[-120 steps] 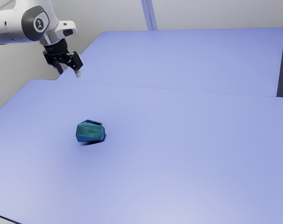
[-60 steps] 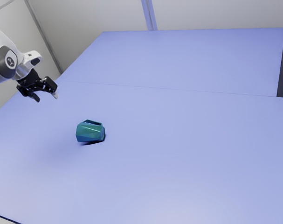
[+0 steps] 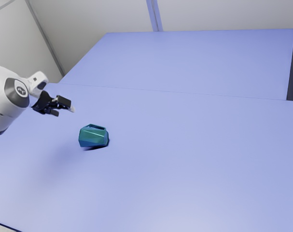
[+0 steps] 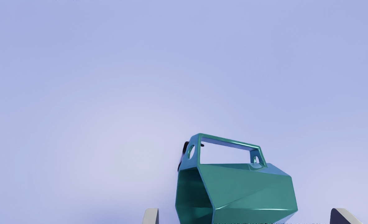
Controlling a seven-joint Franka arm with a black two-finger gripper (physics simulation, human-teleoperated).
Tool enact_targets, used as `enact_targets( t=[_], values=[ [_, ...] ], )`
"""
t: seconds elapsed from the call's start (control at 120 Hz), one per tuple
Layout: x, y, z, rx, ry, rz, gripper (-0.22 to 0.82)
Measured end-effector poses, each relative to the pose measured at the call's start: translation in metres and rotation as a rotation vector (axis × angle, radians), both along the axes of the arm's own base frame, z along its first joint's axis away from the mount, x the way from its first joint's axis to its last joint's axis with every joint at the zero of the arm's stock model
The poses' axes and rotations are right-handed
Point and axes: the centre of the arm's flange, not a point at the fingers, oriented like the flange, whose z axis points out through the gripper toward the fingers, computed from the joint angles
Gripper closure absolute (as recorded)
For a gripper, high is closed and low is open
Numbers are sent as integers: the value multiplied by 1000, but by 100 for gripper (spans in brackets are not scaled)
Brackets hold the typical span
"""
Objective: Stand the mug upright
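"Where's the mug?"

"The teal faceted mug [image 3: 93,137] lies on its side on the pale blue bench [image 3: 194,164], in the exterior view's left half. So it's tipped over, not upright."

"And the claw?"

"The black claw [image 3: 64,111] hangs above the bench, near the mug but apart from it, over toward the exterior view's left. The white arm [image 3: 4,99] comes in from that same side."

"Open or closed?"

"Wide. In the wrist view the two pale fingertips [image 4: 151,216] stand well apart, with more room between them than the mug takes up. It's holding nothing."

"How does the mug sit against them?"

"From the wrist camera, its body shows across the gap between the fingertips. The dark mouth [image 4: 194,194] faces one finger's side, and the closed base end is toward the other."

"What about the handle?"

"The angular handle [image 4: 230,142] sticks out from the side of the body, and you can see the bench through its loop. There's a small dark patch [image 4: 185,147] beside it, at the mouth end; I can't tell what that is."
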Motion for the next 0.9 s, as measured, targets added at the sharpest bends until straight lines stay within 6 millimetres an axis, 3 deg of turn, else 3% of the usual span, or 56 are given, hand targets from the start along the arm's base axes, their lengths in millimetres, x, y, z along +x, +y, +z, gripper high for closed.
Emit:
enact_targets(
  t=[0.267,0.517,0.9],
  values=[
    [-12,4,-31,99,-17,-92,0],
    [-26,5,-62,63,-33,-58,0],
    [-21,-8,-95,52,-22,-58,0]
  ],
)
